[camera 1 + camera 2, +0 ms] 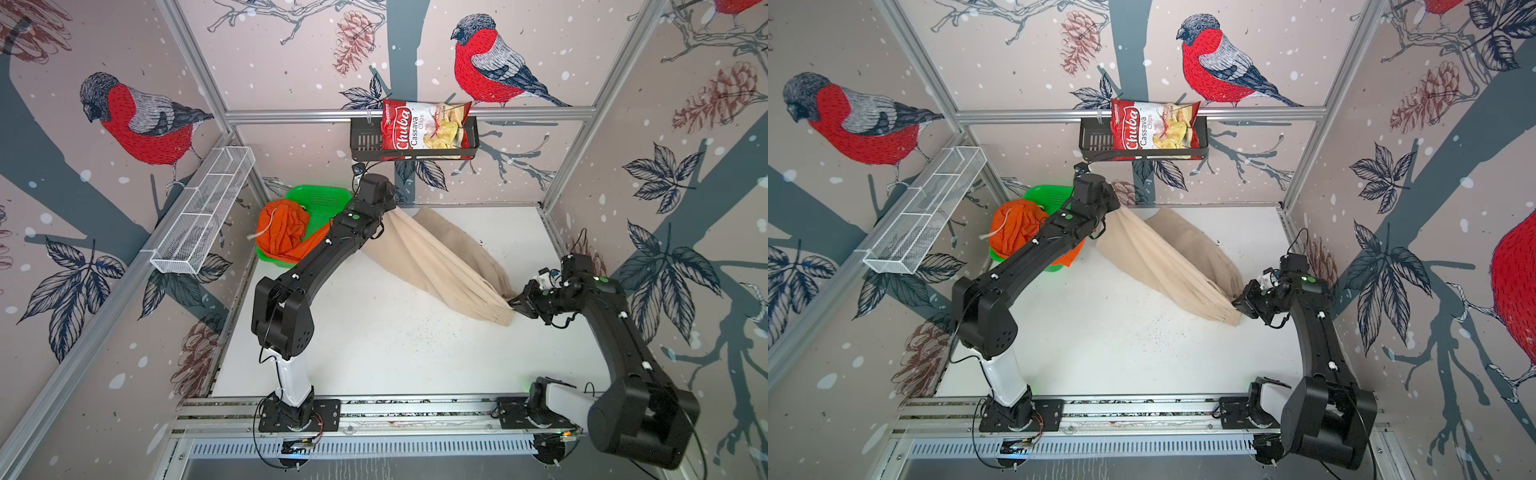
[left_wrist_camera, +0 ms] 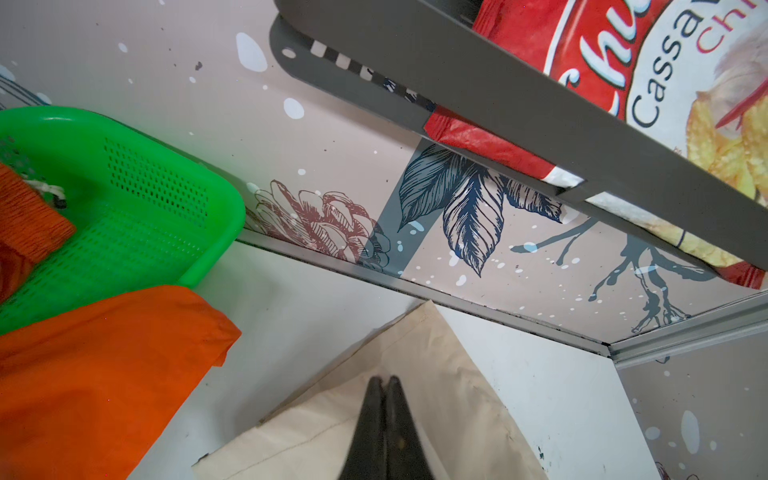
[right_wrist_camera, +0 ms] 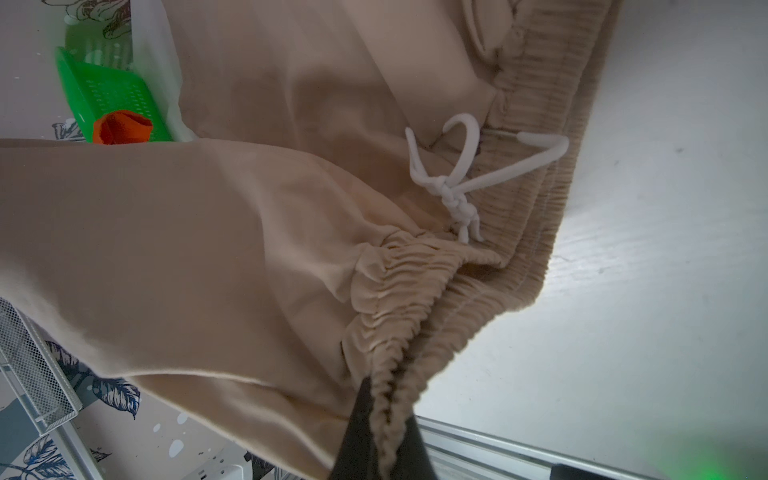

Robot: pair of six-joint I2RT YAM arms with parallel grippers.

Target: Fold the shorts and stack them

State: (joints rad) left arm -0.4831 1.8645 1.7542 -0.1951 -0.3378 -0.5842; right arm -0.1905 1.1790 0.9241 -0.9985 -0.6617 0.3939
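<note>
— Two pairs of cloth shorts; where is each lying?
— The crumpled bright orange cloth shorts [image 1: 282, 232] are spilling over the green plastic mesh basket [image 1: 328, 199] at the far left.
— And the arms?
— The left pincer [image 2: 384, 380] is pinching shut on a leg end of the beige cloth shorts [image 1: 436, 257]. These are stretching across the white tabletop [image 1: 395, 353] to the right pincer [image 3: 386, 405], which is clamping tight on the elastic waistband [image 3: 415, 291].

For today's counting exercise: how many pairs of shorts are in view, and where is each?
2. The beige shorts are stretched between the left gripper and right gripper. The orange shorts lie bunched in the green basket, spilling over its rim. Another could hide beneath them.
</note>
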